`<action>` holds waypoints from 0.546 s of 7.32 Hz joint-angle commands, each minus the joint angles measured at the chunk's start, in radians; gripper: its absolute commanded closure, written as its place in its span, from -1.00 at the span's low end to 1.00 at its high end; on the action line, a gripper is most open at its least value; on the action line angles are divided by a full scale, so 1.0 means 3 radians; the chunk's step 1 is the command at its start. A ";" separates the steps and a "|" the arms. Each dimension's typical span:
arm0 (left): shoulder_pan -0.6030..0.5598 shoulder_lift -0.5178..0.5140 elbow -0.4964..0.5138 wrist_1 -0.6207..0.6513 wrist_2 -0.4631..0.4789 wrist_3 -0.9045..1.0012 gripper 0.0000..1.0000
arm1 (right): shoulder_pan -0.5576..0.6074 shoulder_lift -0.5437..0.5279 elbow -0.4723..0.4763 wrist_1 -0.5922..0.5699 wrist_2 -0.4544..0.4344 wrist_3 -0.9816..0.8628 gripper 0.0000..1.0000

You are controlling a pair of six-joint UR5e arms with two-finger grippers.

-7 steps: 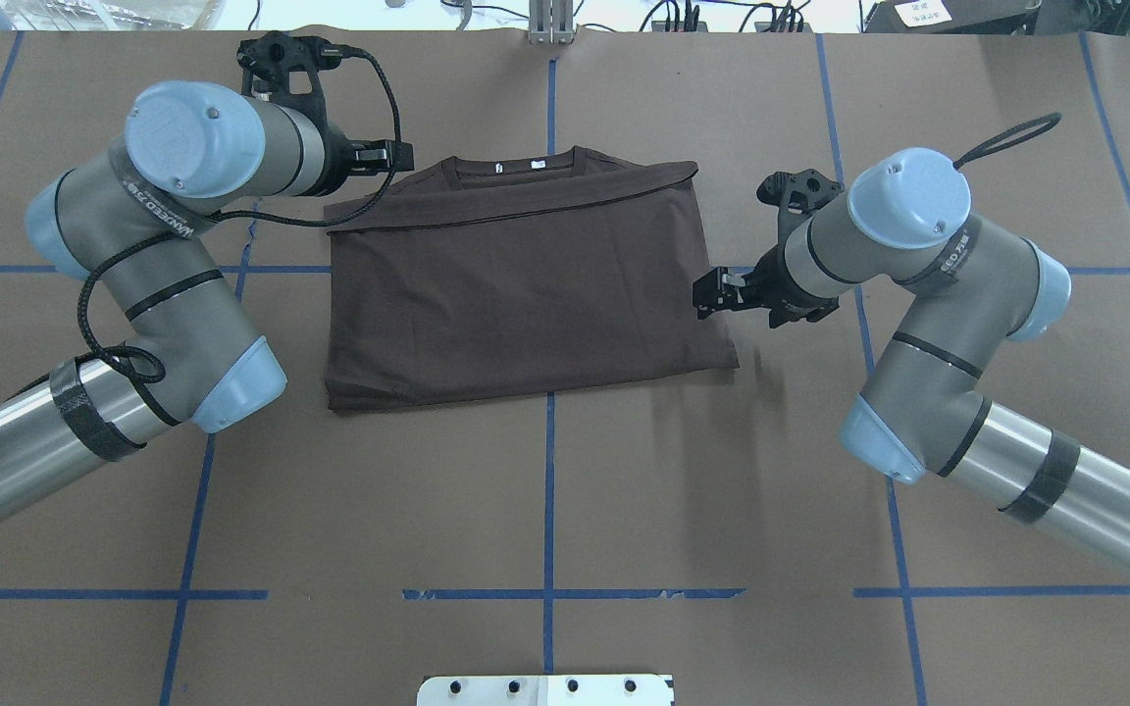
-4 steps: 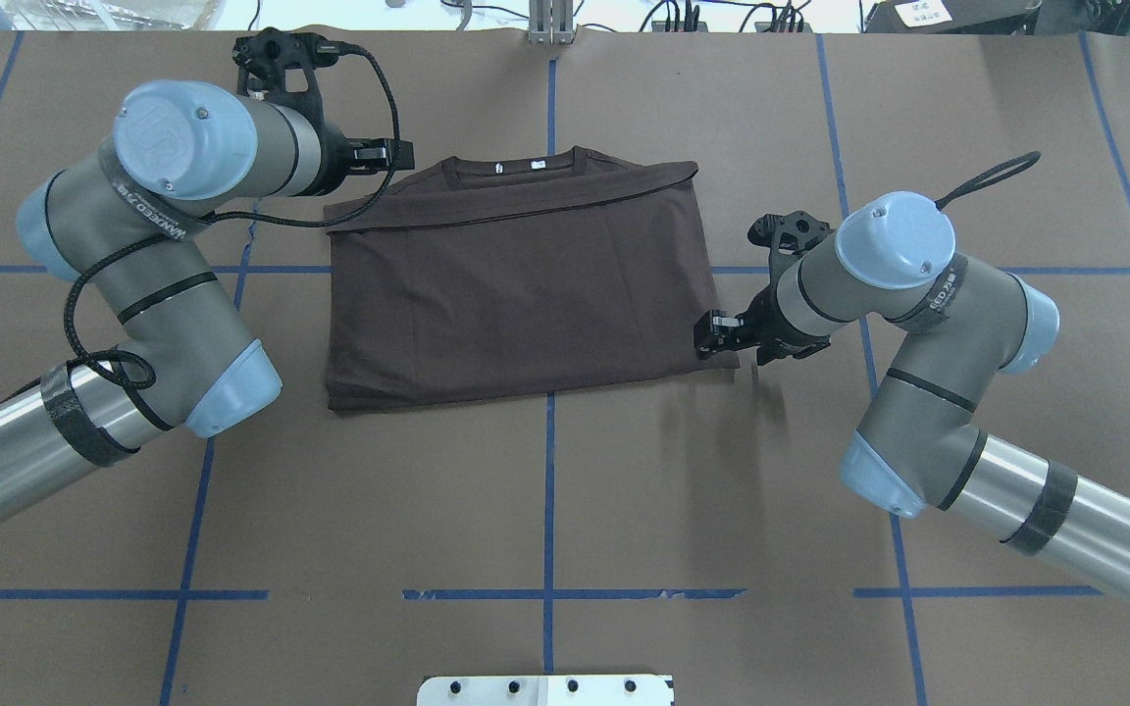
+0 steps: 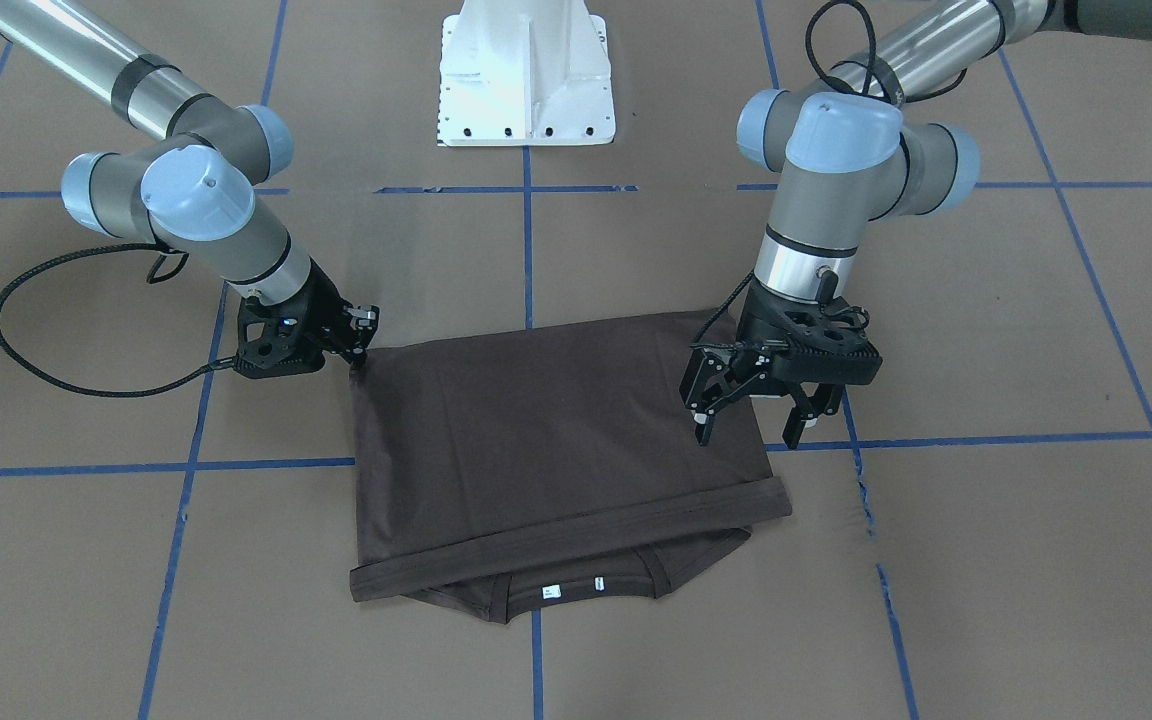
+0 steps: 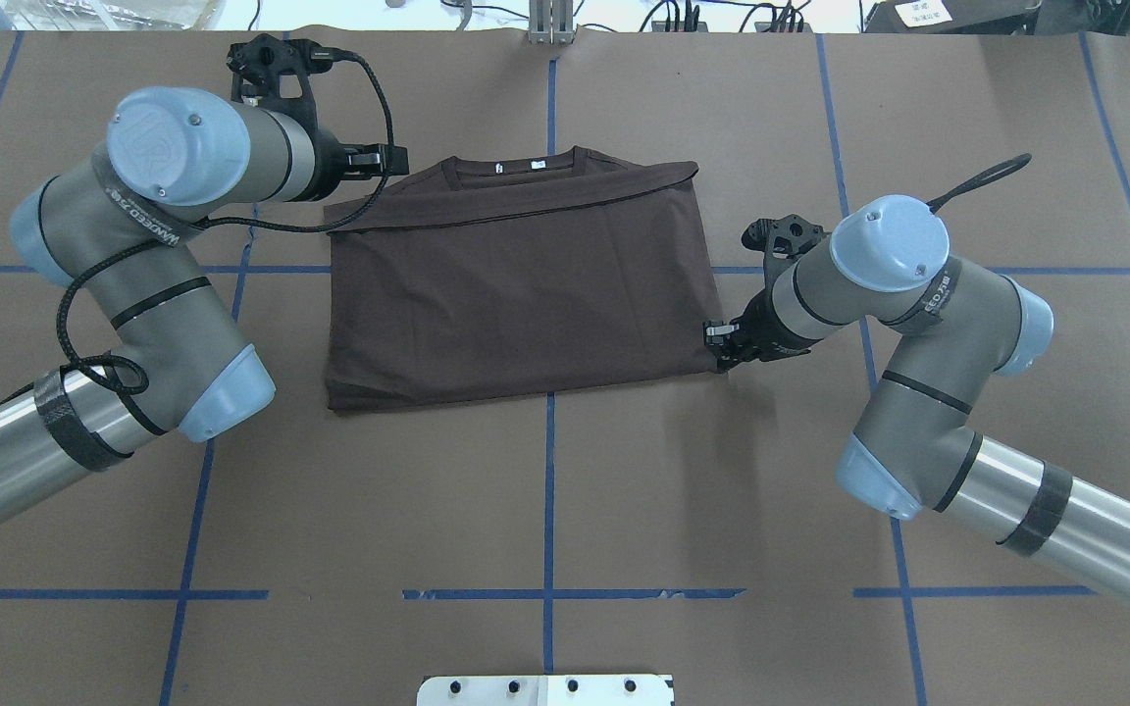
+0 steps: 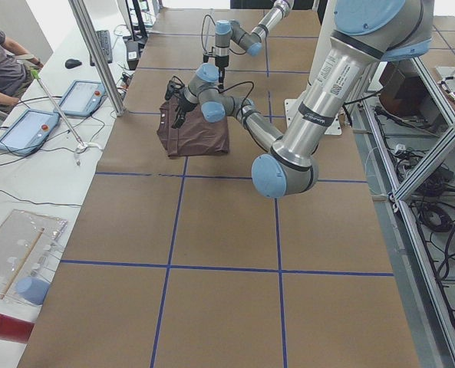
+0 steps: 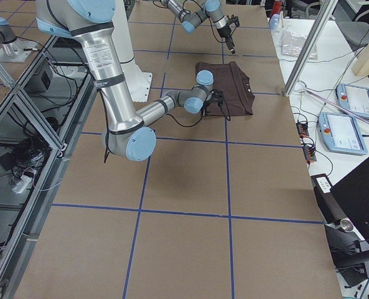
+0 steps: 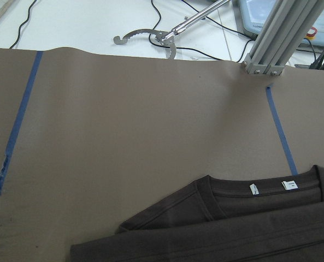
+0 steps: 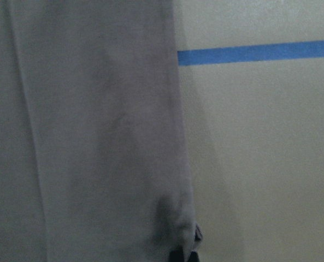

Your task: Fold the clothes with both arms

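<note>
One fold at least is already done. Your T-shirt (image 4: 516, 284) lies in the middle of the table (image 4: 545, 510) as a neat rectangle. The sleeves are tucked out of sight, and a hemmed edge is laid up across the chest, stopping just short of the collar (image 4: 516, 167). The collar and its small white tags (image 7: 284, 185) show at the edge farthest from the robot. At the near edge you can see several layers stacked.

The left gripper (image 3: 748, 420) hangs above the shirt's far left corner. Its fingers are spread wide and point down, and there is nothing between them. It looks clear of the cloth rather than touching it.

The right gripper (image 3: 361, 335) is down low at the near right corner of the shirt, right against the fabric. Its wrist camera shows the corner puckered beside a dark fingertip, which hints at a pinch. The fingers are closing on the cloth.

The task looks roughly half finished. The shirt is flat and squared but still wide, so a side-to-side fold probably remains to make a compact packet. That fold needs both corners held, and the left one is plainly not yet gripped. Watch that the right corner takes up all the layers, not just the top one.
</note>
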 commanded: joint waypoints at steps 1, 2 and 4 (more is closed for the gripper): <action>0.0004 -0.0002 -0.0005 0.0008 -0.0021 0.0010 -1.00 | 0.0024 -0.0059 0.0137 -0.0001 0.0029 0.0002 1.00; 0.0004 0.0003 -0.0016 0.0003 -0.0157 0.0036 -1.00 | -0.0046 -0.0302 0.0436 -0.0006 0.0014 0.0012 1.00; 0.0009 0.0059 -0.0133 0.0008 -0.0423 0.0006 -1.00 | -0.0530 -0.1210 0.1365 -0.0006 -0.0103 0.0027 1.00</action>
